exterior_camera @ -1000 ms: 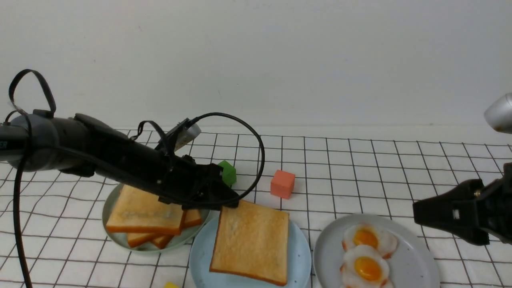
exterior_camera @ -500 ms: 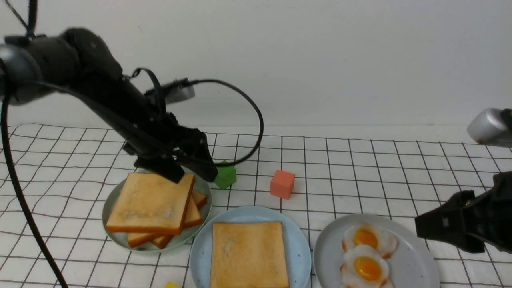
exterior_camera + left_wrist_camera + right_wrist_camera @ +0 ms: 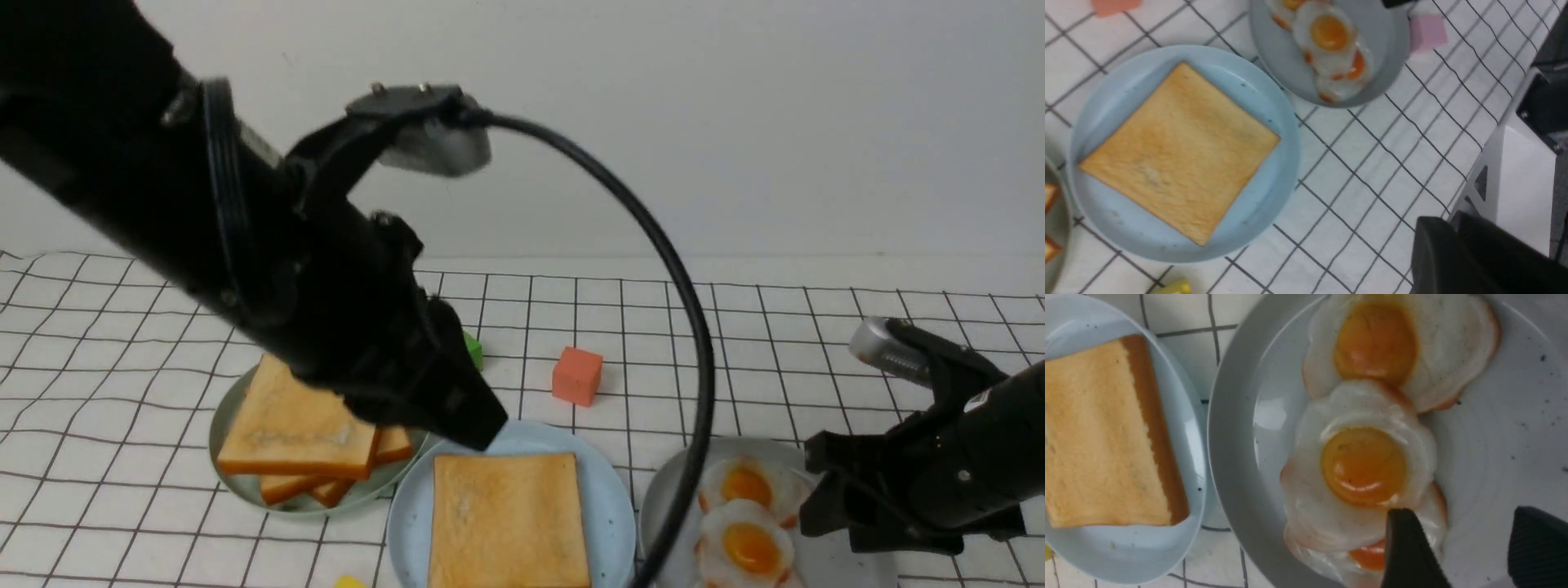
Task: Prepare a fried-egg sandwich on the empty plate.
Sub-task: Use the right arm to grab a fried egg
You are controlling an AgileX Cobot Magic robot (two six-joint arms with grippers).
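Observation:
One golden toast slice (image 3: 508, 523) lies flat on the light blue plate (image 3: 608, 498), also visible in the left wrist view as toast (image 3: 1180, 151) on the plate (image 3: 1278, 171). My left gripper (image 3: 482, 433) hangs above the plate's far left rim, shut and empty, its fingers (image 3: 1449, 222) pressed together. Fried eggs (image 3: 747, 547) lie overlapping on the grey plate (image 3: 824, 563). My right gripper (image 3: 808, 490) is open just over them; in the right wrist view one finger (image 3: 1404, 539) lies across the nearest egg's (image 3: 1363, 465) edge, the other over bare plate (image 3: 1494, 437).
A pile of plain toast (image 3: 294, 429) sits on the pale green plate (image 3: 237, 482) at the left. A green cube (image 3: 472, 351) and an orange cube (image 3: 576, 376) stand behind the plates. A yellow block (image 3: 349, 582) lies at the front edge, a pink block (image 3: 1427, 30) beside the grey plate.
The left gripper let the toast drop flat onto the blue plate, rose towards the camera and shut. The right gripper came down and left over the eggs, opening a little wider.

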